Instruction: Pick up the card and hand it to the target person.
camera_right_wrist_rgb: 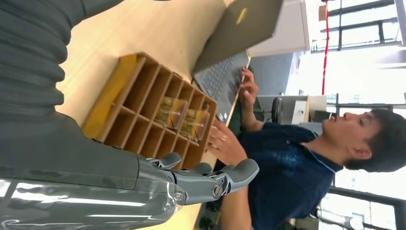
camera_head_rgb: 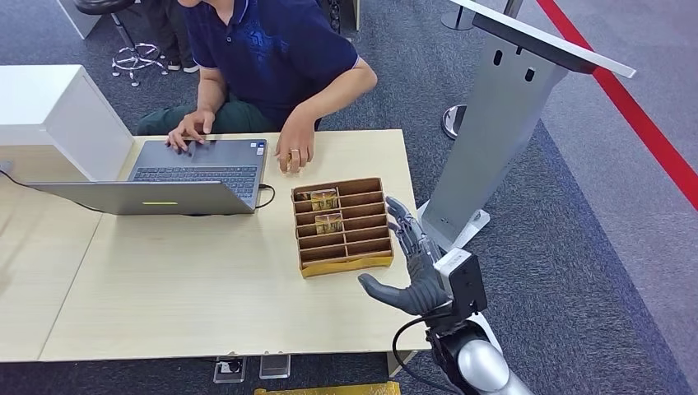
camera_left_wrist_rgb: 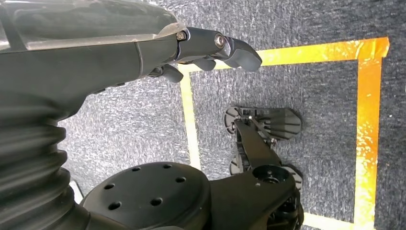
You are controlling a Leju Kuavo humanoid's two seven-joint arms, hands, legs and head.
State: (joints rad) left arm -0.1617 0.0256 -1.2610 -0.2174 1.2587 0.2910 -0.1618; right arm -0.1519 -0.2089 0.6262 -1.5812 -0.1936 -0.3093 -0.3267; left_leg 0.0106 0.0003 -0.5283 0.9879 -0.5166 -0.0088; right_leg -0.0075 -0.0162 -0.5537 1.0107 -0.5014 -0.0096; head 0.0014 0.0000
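Observation:
A slotted wooden card box (camera_head_rgb: 342, 226) (camera_right_wrist_rgb: 143, 103) sits on the light wooden table (camera_head_rgb: 206, 288). Two cards stand in its slots: one (camera_head_rgb: 323, 198) (camera_right_wrist_rgb: 197, 123) nearer the person, one (camera_head_rgb: 329, 222) (camera_right_wrist_rgb: 169, 111) a slot closer to me. My right hand (camera_head_rgb: 411, 267) (camera_right_wrist_rgb: 201, 179) hovers open just right of the box, fingers stretched out, thumb spread, holding nothing. My left hand (camera_left_wrist_rgb: 210, 50) hangs over the floor, fingers stretched out, with nothing in it. The person (camera_head_rgb: 272, 58) (camera_right_wrist_rgb: 297, 153) sits across the table, one hand by the box.
An open grey laptop (camera_head_rgb: 177, 177) lies left of the box, its cable looping back behind its screen. A grey stand (camera_head_rgb: 502, 123) rises just right of the table, close to my right arm. A white cabinet (camera_head_rgb: 58, 115) is at far left.

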